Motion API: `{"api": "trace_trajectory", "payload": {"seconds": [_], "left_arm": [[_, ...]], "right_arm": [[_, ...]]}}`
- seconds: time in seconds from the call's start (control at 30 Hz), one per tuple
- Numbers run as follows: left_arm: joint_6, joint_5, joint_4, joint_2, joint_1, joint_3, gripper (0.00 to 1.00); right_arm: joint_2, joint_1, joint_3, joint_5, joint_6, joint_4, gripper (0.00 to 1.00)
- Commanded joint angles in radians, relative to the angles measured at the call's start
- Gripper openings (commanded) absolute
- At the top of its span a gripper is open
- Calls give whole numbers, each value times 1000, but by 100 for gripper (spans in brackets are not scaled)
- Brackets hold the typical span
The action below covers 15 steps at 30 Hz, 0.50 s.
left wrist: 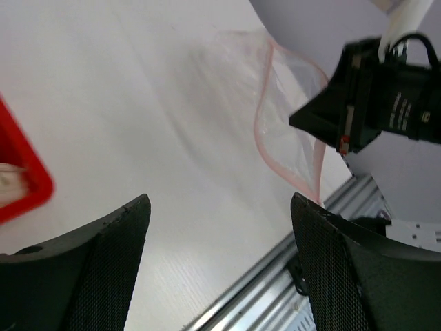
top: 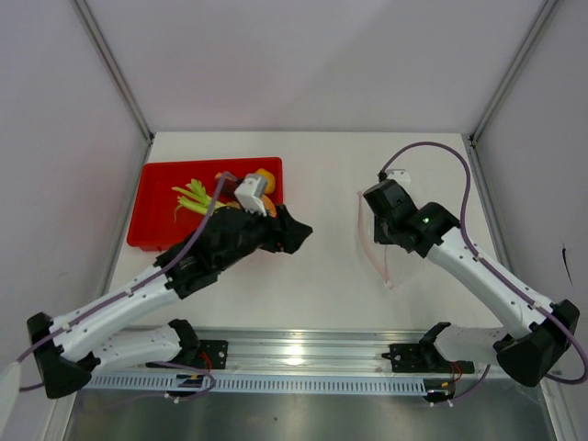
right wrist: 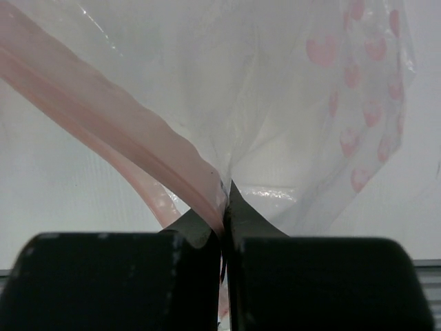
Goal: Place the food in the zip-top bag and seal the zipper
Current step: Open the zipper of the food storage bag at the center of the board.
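- Right gripper (right wrist: 224, 231) pinches the limp, slippery bag (right wrist: 275, 103) at its stiffer zipper (right wrist: 110, 124), likely the surest hold.
- Left gripper (left wrist: 219, 255) hangs wide open, empty, above the desk (left wrist: 138, 103).

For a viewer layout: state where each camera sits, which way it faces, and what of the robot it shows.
Top external: above, behind the bases, looking down on the table; both arms show.
Left wrist: on the left arm, facing across the table toward the zip-top bag; open left gripper frames the bottom.
Right wrist: just behind the right gripper, shut on the bag at its zipper.
Shared: top and left wrist both show bag, red tray, right gripper.
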Motion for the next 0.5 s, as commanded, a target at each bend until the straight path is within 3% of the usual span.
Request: {"api": "trace_trajectory", "payload": {"seconds": [0.0,0.17,0.3,0.47], "left_arm": [[20,-52,-89,-67,115,-49,85],[26,-73,-159,-103,261,-69,87],[7,-79,-139,-103,391,-107,100],[-52,-72,-187,-26,553,-96,99]], "right_arm": [[48,5,4,-46,-10,95,0],[94,-6,17,-118,-18,144,0],[98,-29,17,-171,-28,167,0],[106,-49,8,-207,-47,173,0]]}}
